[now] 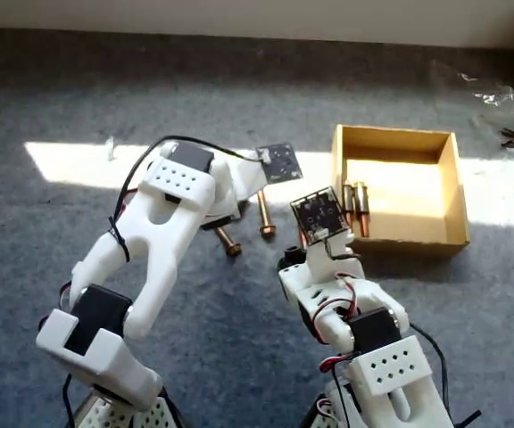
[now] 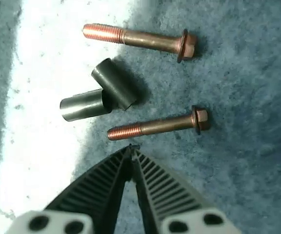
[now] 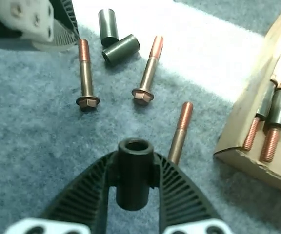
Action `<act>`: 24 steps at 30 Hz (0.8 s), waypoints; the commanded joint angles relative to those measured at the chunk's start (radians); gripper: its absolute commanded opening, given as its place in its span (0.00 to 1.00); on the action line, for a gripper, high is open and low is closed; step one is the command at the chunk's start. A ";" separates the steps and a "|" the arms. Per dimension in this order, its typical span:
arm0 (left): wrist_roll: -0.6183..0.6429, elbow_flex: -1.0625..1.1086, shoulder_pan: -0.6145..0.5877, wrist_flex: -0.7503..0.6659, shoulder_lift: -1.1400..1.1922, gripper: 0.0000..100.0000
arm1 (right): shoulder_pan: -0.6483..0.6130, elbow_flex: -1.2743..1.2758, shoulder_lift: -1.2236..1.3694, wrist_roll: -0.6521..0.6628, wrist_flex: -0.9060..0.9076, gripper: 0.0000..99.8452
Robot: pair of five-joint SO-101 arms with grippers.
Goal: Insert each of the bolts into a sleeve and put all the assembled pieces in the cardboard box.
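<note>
Right pincer [image 3: 135, 158] clamped on a dark sleeve [image 3: 133, 180], the open bore of the sleeve visible at its free end, low over the grey table [image 3: 43, 146]. Just beside this pincer, a lone bolt [image 3: 179, 129], copper-coloured, flat on the table, threaded end away from the pincer, other end hidden behind one finger.

Left pincer [image 2: 132, 152] with fingers together, nothing between them, tip close to the threaded end of the nearer bolt [image 2: 157, 124]; contact not possible to tell. Beyond this bolt, two loose pieces of the same dark colour: one sleeve [image 2: 82, 105] on its side and a second sleeve [image 2: 113, 84], touching each other at one end and making an angle. Farther again, the farther bolt [image 2: 140, 39], roughly parallel to the nearer bolt, both heads toward the same side. All four lying between the two arms, partly in a bright band of sunlight.

Farthest, on the side of the right arm, the cardboard box [image 1: 400, 138], open on top. Inside, near the wall facing the loose bolts, two assembled pieces [image 1: 355, 207] side by side, each a bolt with a dark sleeve just under the head, threaded ends free.
</note>
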 commanded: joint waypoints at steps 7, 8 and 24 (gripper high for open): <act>-0.190 -0.031 0.025 0.017 -0.007 0.02 | 0.012 0.033 -0.019 0.003 -0.053 0.00; -0.199 -0.027 0.031 0.017 -0.007 0.02 | 0.012 0.041 -0.019 0.003 -0.056 0.00; -0.203 -0.022 0.036 0.017 -0.007 0.02 | 0.097 0.047 -0.021 -0.048 -0.039 0.00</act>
